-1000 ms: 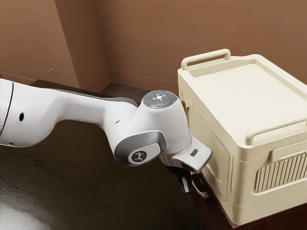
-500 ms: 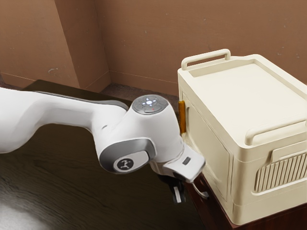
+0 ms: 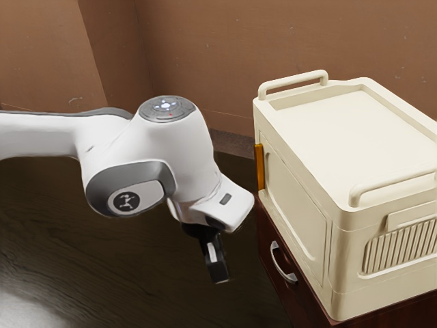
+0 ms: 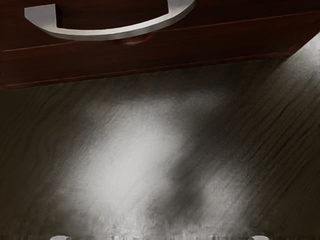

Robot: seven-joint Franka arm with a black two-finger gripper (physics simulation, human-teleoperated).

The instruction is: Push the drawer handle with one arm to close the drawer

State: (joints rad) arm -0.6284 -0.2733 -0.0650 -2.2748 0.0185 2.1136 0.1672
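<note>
the gripper (image 3: pixel 217 277) hangs released, its fingertips (image 4: pixel 60 238) well apart. in the exterior view, the silver handle (image 4: pixel 100 35) sits near it at three o'clock, on the dark red drawer (image 3: pixel 300 299); the cream box (image 3: pixel 362 143) stands at two o'clock, before the brown wall (image 3: pixel 205 48).

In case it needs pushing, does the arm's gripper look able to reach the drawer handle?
Probably yes: the gripper hangs apart from the drawer handle, and nothing visible stands between them.
</note>
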